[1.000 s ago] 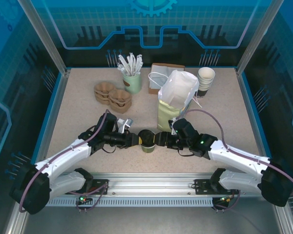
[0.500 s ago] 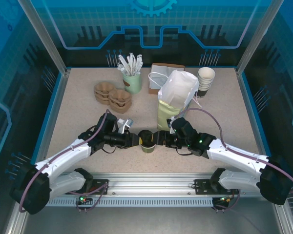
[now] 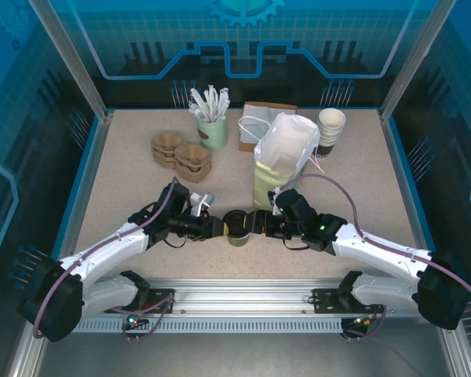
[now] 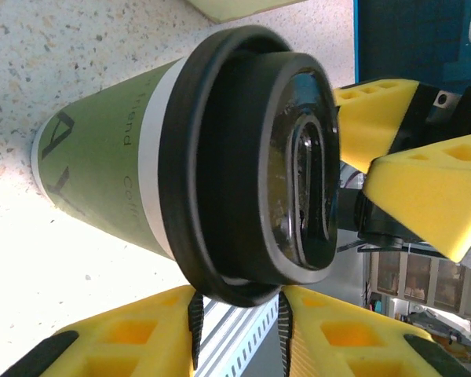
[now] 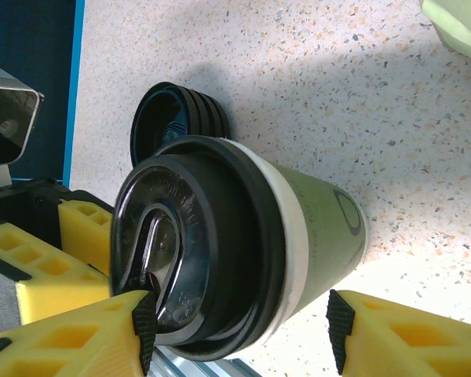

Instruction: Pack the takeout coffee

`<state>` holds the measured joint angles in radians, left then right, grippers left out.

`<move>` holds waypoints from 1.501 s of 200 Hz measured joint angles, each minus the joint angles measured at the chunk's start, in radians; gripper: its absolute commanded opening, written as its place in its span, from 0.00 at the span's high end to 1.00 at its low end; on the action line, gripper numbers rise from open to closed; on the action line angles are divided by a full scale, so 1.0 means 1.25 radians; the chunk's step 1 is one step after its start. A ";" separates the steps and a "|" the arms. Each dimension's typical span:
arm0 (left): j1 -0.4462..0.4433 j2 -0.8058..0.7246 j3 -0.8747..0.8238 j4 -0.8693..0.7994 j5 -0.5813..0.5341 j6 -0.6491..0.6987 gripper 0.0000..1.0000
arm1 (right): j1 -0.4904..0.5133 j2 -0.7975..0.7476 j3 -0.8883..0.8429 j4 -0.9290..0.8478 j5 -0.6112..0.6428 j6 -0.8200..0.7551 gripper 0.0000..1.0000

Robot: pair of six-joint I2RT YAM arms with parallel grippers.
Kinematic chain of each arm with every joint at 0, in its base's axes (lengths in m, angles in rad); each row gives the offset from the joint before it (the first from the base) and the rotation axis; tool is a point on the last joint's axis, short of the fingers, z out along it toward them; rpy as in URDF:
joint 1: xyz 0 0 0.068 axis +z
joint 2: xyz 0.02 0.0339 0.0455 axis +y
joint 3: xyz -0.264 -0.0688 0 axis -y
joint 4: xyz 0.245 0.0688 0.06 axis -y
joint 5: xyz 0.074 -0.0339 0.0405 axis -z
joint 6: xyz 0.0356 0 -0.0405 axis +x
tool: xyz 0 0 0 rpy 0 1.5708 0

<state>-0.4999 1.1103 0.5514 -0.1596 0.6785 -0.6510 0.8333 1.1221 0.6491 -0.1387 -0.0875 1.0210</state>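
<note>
Compared with 1 second ago, the right arm's wrist has edged slightly toward the bench centre. The cup and the left arm sit almost where they were.

Top external view: the takeout coffee (image 3: 236,225) stands upright on the bench (image 3: 125,188), near the front edge and midway between the 2 arms. The left tool (image 3: 219,226) meets it from the left, the right tool (image 3: 256,224) from the right. A tall paper bag (image 3: 281,161) stands open just behind the right wrist, apart from the cup. Further back are 2 brown pulp carriers (image 3: 180,155) and a stack of lidless cups (image 3: 331,126).

Left wrist view: the cup's black lid (image 4: 255,165) is seated on the olive-green wall. The left tool's 2 pads (image 4: 118,345) stand a little apart, with the lid's rim at the mouth of the narrow gap. Whether they touch the rim cannot be told. The right tool's pads show on the far side of the lid.

Right wrist view: the right tool is part open at the cup, 1 pad by the lid's rim and the other clear of the wall. A squat stack of loose lids (image 5: 177,118) lies on the bench just behind the cup. The left tool's pads sit beside the lid.
</note>
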 measured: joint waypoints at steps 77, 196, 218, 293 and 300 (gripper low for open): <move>0.001 0.008 -0.004 -0.004 0.007 0.007 0.50 | 0.004 0.009 0.004 0.001 0.002 0.000 0.39; 0.002 -0.112 0.059 -0.142 -0.091 0.060 0.21 | 0.005 -0.046 0.017 -0.041 0.016 -0.018 0.38; 0.002 -0.108 0.080 -0.154 -0.137 0.058 0.21 | 0.005 -0.056 0.027 -0.058 0.024 -0.027 0.37; 0.005 -0.055 0.127 -0.161 -0.211 -0.005 0.24 | 0.005 -0.053 0.063 -0.090 0.028 -0.049 0.37; 0.005 -0.055 0.127 -0.161 -0.211 -0.005 0.25 | 0.005 -0.051 0.063 -0.091 0.028 -0.049 0.37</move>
<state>-0.4934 1.0420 0.7101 -0.3607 0.4145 -0.6571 0.8398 1.0588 0.7277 -0.2523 -0.0521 0.9604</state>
